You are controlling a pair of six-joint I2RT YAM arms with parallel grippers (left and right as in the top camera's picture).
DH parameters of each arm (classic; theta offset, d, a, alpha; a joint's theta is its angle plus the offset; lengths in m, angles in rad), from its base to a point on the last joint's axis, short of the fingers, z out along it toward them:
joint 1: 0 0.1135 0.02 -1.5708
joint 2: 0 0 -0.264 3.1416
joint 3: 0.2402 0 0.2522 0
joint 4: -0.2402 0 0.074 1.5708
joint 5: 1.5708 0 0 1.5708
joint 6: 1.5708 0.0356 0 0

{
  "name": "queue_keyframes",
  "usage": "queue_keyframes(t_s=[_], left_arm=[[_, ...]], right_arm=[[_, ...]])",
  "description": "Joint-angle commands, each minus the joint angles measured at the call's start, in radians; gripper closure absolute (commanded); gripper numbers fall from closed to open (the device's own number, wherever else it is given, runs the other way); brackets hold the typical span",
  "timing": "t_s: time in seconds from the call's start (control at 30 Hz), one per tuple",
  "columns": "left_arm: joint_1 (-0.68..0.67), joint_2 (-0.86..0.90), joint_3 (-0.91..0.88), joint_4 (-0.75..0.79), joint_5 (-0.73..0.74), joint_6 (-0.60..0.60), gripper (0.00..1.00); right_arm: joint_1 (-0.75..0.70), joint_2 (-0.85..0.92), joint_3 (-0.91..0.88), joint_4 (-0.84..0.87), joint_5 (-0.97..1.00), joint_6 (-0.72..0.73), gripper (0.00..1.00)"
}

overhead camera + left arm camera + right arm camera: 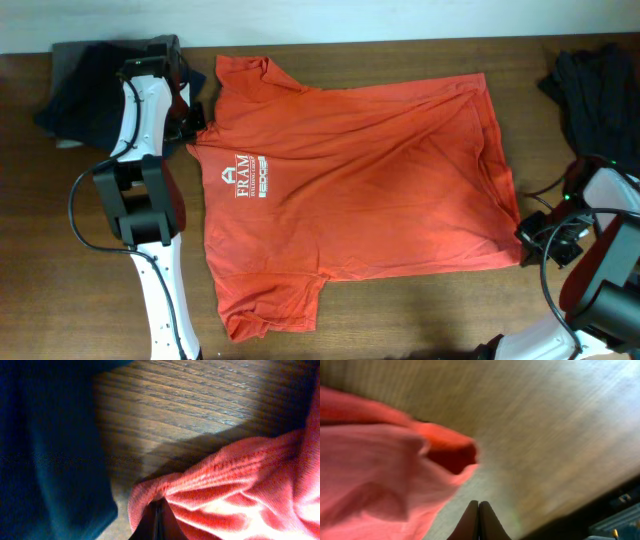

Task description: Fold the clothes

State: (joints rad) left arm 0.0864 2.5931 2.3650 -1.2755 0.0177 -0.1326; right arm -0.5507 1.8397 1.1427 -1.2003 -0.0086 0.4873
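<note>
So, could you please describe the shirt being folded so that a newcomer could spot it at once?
On the brown wooden table, look at the middle: the red-orange T-shirt lies spread out flat there. Unlike the dark garments bunched in the far left corner and the black heap in the far right, it is bright and bears white FRAM lettering on the chest.

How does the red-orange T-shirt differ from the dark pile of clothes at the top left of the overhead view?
The T-shirt lies spread flat across the middle; the dark pile is bunched up in its corner. The T-shirt shows white lettering; the dark pile shows no print. Both rest on the wooden table.
</note>
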Motion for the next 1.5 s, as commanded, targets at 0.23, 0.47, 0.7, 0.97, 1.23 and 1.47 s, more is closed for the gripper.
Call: queue_keyframes(t_s=[0.23, 0.47, 0.7, 0.97, 1.23, 1.47], left_arm=[[-0.02, -0.289, -0.004, -0.101, 0.042, -0.039, 0.8], [-0.098, -0.293, -0.035, -0.285, 0.124, -0.03, 0.69], [-0.216, -0.293, -0.183, -0.337, 0.114, -0.027, 0.69], [-0.29, -0.293, -0.432, -0.2, 0.106, -0.028, 0.71], [-0.291, -0.293, -0.57, -0.096, 0.109, -0.032, 0.72], [-0.291, -0.293, -0.597, -0.059, 0.109, -0.032, 0.71]], right_arm=[[-0.02, -0.199, 0.211, -0.093, -0.103, -0.092, 0.96], [0.139, -0.304, 0.283, 0.085, -0.263, -0.255, 0.92], [0.315, -0.157, 0.283, 0.23, -0.189, -0.256, 0.93], [0.376, 0.068, 0.283, 0.333, -0.189, -0.275, 0.96], [0.374, 0.179, 0.283, 0.412, -0.09, -0.296, 0.96], [0.364, 0.237, 0.283, 0.443, -0.003, -0.297, 0.96]])
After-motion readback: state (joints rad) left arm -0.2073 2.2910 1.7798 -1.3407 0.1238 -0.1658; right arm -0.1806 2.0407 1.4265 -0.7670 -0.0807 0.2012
